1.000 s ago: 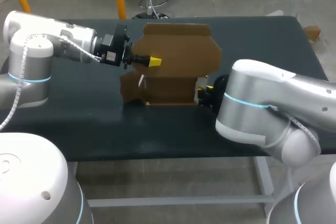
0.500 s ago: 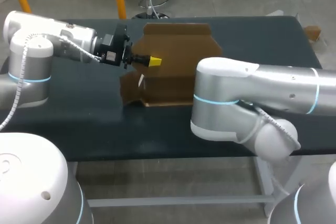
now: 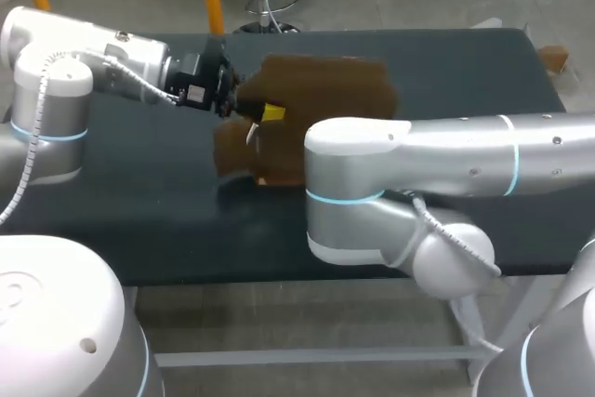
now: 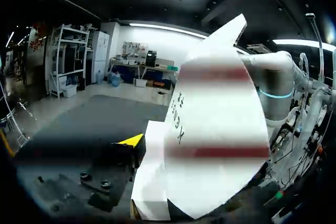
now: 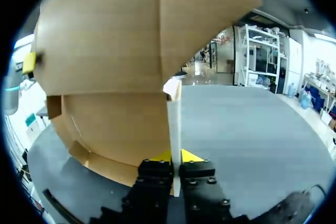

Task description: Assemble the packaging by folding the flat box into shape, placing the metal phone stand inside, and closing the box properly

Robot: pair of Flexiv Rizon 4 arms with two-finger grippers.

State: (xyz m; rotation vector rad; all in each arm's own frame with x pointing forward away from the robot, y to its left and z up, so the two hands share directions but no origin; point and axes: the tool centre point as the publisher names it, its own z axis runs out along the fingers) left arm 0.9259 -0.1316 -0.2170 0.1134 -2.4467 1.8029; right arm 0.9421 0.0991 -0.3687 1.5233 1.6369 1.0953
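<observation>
The right gripper (image 5: pixel 174 157) is clenched on a thin upright flap of the box (image 5: pixel 105 51), whose panels rise ahead of it. The right arm (image 3: pixel 409 160) has swung further across the box than a second ago. The left gripper (image 3: pixel 269 112) lies against the box; I cannot tell its grip.

Left hand (image 3: pixel 271 112) on box (image 3: pixel 325 86) (brown)

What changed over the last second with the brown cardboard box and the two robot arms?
The right arm swung left, its elbow now hiding the near right part of the brown cardboard box, which shifted slightly. The right gripper is shut on a panel's edge. The left gripper stayed at the box's left flap.
</observation>
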